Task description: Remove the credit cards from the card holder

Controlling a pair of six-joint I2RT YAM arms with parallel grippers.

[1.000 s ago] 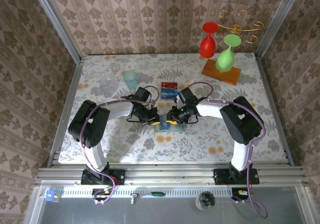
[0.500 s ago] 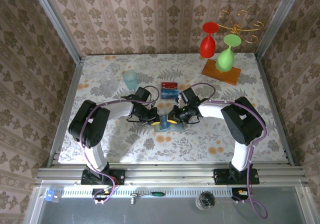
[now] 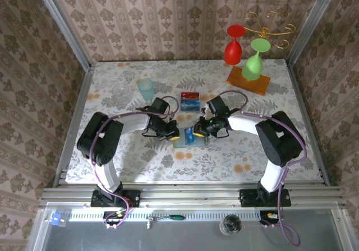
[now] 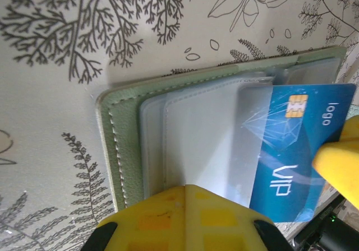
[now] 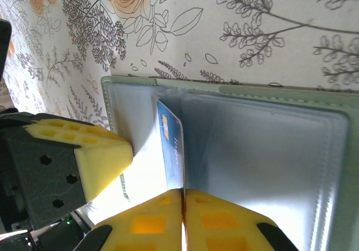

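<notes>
- Card holder point(image 3: 188, 143) mid frame on table point(image 3: 126, 153), betw. L gripper point(image 3: 174, 134) & R gripper point(image 3: 197, 133).
- Card point(image 4: 291, 144) half in holder.
- Loose cards point(image 3: 190, 101) just above it.
- Cup point(image 3: 146, 88) upper left, glass stand point(image 3: 248, 80) upper right.

One card holder point(image 4: 120, 150). Three cards: a blue card point(image 4: 291, 150) in it, a red card point(image 3: 191, 96) and a second blue card point(image 3: 190, 106) toward the tabletop's point(image 3: 140, 153) far edge. Two goblets: a red goblet point(image 3: 233, 50), a green goblet point(image 3: 253, 65).

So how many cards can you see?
3. One blue card in the right gripper, half out of the card holder; a red card and another blue card lying just beyond it. More may hide inside.
</notes>
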